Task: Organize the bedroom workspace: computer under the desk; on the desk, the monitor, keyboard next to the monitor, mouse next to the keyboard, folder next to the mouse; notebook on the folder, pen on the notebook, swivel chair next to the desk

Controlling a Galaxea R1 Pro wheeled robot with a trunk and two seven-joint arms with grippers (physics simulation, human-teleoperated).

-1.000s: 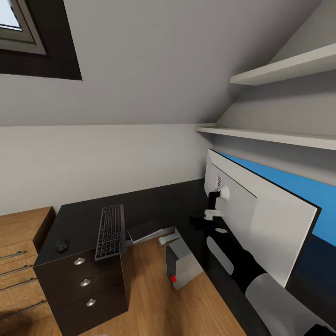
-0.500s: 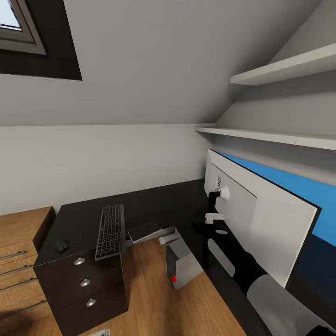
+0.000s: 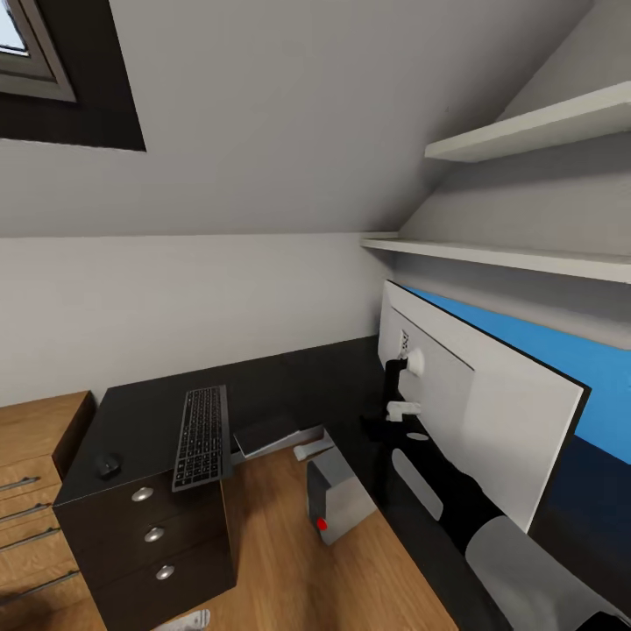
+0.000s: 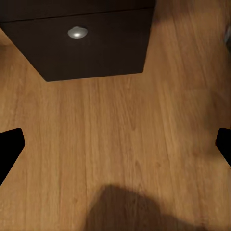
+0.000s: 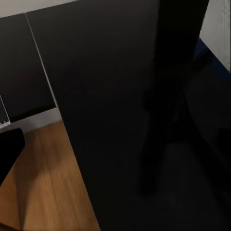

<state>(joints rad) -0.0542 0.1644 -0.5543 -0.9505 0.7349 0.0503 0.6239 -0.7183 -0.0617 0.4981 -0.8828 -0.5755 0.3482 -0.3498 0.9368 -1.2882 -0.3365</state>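
We count one monitor [image 3: 491, 412], one keyboard [image 3: 201, 436], one mouse [image 3: 108, 466], one computer [image 3: 337, 506], three drawer knobs [image 3: 142, 494] on the tabletop's [image 3: 289, 386] cabinet, and two wall shelves [image 3: 526, 131]

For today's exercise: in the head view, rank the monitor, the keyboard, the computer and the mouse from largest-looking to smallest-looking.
1. monitor, though it is nearest the camera, which enlarges it.
2. and 3. keyboard and computer: too alike to rank.
4. mouse, clearly smallest.
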